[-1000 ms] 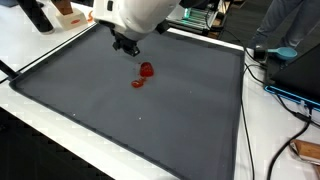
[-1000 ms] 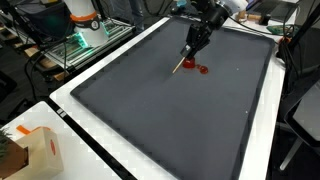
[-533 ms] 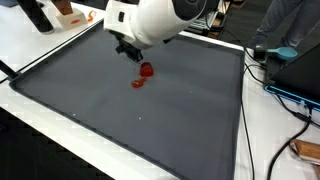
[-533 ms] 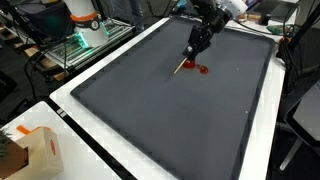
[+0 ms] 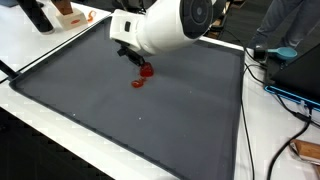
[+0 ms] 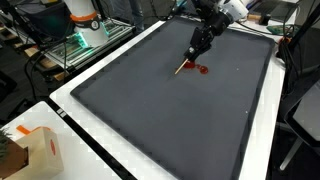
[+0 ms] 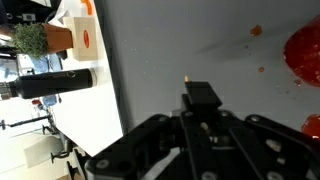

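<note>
- While the gripper [image 6: 200,40] hangs over the far part of the dark mat [image 6: 140,110], its fingers are drawn in narrow around a thin stick [image 6: 186,62] that slants down from it toward the mat.
- In an exterior view the stick's lower end lies just beside a red patch [image 6: 201,68]. The stick is too thin there for me to tell whether the tip touches the mat.
- In an exterior view the white bulk of the arm [image 5: 170,25] covers most of the gripper [image 5: 130,55]. Below it the red patch [image 5: 147,70] shows as a rounded blob. A smaller red smear [image 5: 138,83] lies near it but apart from it, on the camera's side.
- In the wrist view the gripper [image 7: 205,125] fills the bottom of the picture. Its dark fingertips meet in a black square end [image 7: 200,96], with the pale tip of the held stick showing past them.
- The red patch [image 7: 305,50] sits at the right edge of that view, with small red specks [image 7: 256,31] near it.
- As a judgement of progress, red has already been laid on the mat in two places close together. The tool is gripped and poised next to them, so the marking seems under way. How much is left the pictures do not show.
- Off the mat, on the white table [image 7: 85,120], there is a black cylinder [image 7: 50,83], with an orange-and-white box [image 7: 80,38] beyond it. A pale box [image 6: 30,150] sits at the near corner in an exterior view.
</note>
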Available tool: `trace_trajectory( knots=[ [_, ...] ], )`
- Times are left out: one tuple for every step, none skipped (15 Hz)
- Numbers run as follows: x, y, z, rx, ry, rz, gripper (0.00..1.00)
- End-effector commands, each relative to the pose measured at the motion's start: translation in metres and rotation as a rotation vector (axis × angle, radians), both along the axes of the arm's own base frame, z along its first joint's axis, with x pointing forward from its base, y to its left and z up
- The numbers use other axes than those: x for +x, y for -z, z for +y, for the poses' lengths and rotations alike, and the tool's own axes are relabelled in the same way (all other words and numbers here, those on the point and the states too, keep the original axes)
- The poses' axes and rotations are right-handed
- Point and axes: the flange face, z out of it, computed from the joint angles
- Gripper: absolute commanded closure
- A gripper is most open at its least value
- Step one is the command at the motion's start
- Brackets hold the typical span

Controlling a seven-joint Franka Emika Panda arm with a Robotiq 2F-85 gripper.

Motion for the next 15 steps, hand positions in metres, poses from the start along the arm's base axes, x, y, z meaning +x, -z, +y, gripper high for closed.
trace_trajectory(
  knots=[
    [0.004, 0.008, 0.002, -0.046, 0.008, 0.008, 0.97],
    [0.005, 0.009, 0.002, -0.048, 0.010, 0.010, 0.97],
    [0.006, 0.011, 0.002, -0.049, 0.010, 0.014, 0.97],
    [0.006, 0.012, 0.002, -0.050, 0.011, 0.019, 0.97],
    [0.007, 0.013, 0.001, -0.049, 0.009, 0.023, 0.97],
    [0.008, 0.013, 0.001, -0.035, 0.002, 0.032, 0.97],
    [0.010, 0.014, 0.000, -0.033, -0.001, 0.032, 0.97],
    [0.011, 0.014, -0.001, -0.029, -0.001, 0.033, 0.97],
    [0.012, 0.014, -0.002, -0.025, -0.006, 0.037, 0.97],
    [0.012, 0.013, -0.003, -0.009, -0.022, 0.048, 0.97],
    [0.013, 0.011, -0.004, -0.003, -0.031, 0.055, 0.97],
    [0.014, 0.009, -0.006, 0.010, -0.043, 0.064, 0.97],
    [0.015, 0.007, -0.007, 0.020, -0.053, 0.070, 0.97],
    [0.016, 0.005, -0.009, 0.028, -0.061, 0.077, 0.97],
    [0.018, 0.002, -0.012, 0.040, -0.070, 0.082, 0.97]
  ],
)
